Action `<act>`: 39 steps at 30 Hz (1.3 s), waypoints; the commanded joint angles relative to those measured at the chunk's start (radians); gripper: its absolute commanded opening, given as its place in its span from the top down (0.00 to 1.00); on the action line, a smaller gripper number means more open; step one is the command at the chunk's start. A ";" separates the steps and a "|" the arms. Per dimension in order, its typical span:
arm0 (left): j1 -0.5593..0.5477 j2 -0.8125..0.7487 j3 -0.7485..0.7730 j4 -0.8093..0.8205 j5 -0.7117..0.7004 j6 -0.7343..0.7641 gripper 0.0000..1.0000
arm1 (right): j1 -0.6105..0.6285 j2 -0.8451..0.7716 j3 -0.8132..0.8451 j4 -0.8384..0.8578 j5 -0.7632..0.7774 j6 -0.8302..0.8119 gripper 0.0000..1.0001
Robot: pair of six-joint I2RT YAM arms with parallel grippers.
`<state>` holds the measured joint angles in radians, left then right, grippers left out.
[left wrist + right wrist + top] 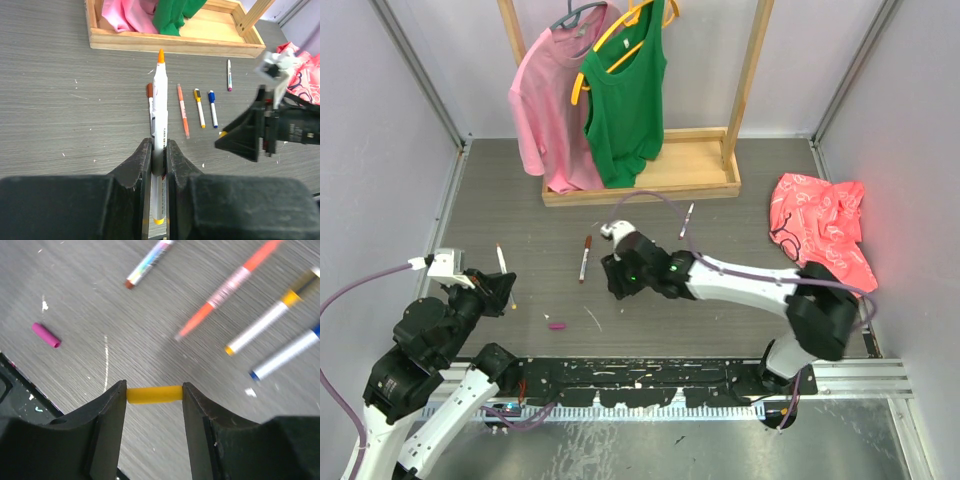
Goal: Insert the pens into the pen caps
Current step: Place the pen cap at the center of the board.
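Observation:
My left gripper (159,150) is shut on a white pen (159,100) with its orange-yellow tip pointing away, held above the table (502,262). My right gripper (154,386) is shut on a yellow pen cap (154,394), pinched end to end between its fingers. In the top view the right gripper (620,278) is at the table's middle. On the table lie a brown-ended pen (149,95), an orange pen (183,111), a yellow-ended pen (199,107), a blue-ended pen (212,107) and a farther pen (229,75). A magenta cap (46,335) lies loose to the left.
A wooden rack base (640,182) stands at the back with a pink shirt (552,100) and a green top (625,100) hanging over it. A red cloth (820,225) lies at the right. A black rail (650,380) runs along the near edge.

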<state>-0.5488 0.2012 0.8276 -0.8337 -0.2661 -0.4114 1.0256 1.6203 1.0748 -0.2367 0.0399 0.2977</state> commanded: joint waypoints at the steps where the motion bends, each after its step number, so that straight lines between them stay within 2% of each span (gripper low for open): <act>1: 0.001 0.010 0.001 0.039 0.000 -0.007 1.00 | 0.000 -0.201 -0.181 0.047 0.309 0.298 0.55; 4: 0.002 0.018 -0.001 0.042 0.009 -0.006 1.00 | -0.001 -0.328 -0.281 -0.036 0.458 0.495 0.52; 6: 0.001 0.022 -0.001 0.044 0.012 -0.005 1.00 | 0.000 -0.372 -0.317 -0.081 0.504 0.575 0.53; 15: 0.002 0.015 -0.001 0.044 0.010 -0.006 1.00 | 0.000 -0.305 -0.321 -0.250 0.484 0.721 0.53; 27: 0.002 0.022 -0.001 0.042 0.013 -0.006 1.00 | -0.001 -0.140 -0.297 -0.203 0.372 0.703 0.53; 34: 0.002 0.030 -0.001 0.042 0.011 -0.004 1.00 | -0.001 -0.169 -0.297 -0.206 0.369 0.680 0.41; 39: 0.003 0.030 -0.001 0.042 0.013 -0.004 1.00 | -0.002 -0.213 -0.257 -0.271 0.392 0.583 0.38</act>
<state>-0.5488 0.2173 0.8234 -0.8314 -0.2577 -0.4114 1.0233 1.4734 0.7506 -0.4610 0.4061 0.9550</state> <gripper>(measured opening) 0.126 0.617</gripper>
